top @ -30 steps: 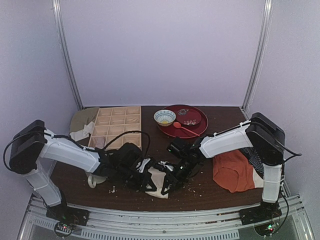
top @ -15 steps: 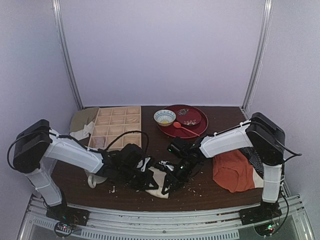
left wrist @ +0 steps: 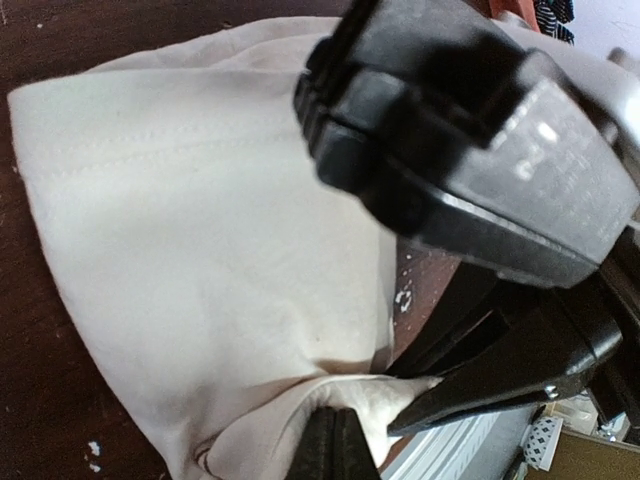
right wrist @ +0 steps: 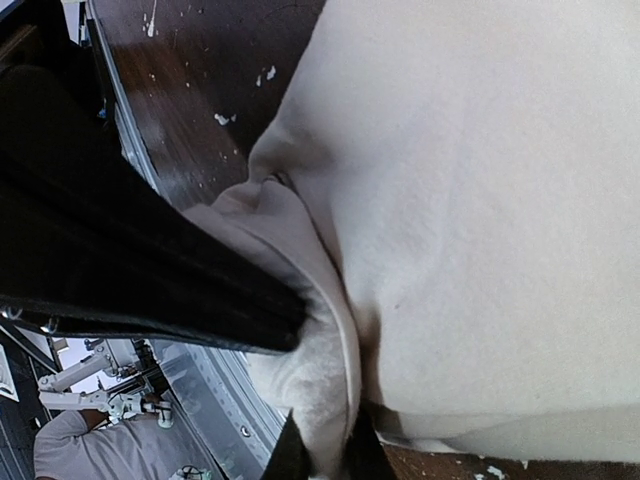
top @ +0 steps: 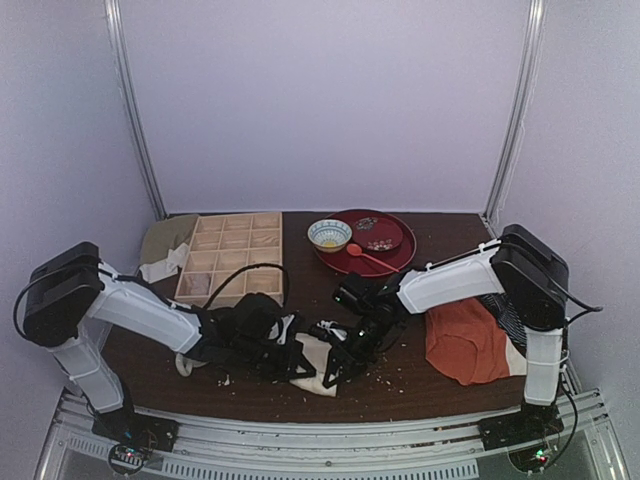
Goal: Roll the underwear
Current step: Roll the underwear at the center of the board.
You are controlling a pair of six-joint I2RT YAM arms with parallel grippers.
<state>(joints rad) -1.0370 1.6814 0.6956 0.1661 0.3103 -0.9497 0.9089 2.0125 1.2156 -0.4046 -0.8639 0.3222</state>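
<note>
The underwear [top: 312,362] lies folded flat on the table [top: 425,388] close to the front edge, between the two arms. The left gripper [left wrist: 330,445] and the right gripper [right wrist: 322,450] are each closed on a fold of it. The cloth seems light, soft and limp (it creases easily), so I judge a pinch on the thicker seamed edge holds best.

Left end effector [top: 296,366], right end effector [top: 336,372] clamped, low, tips close.
</note>
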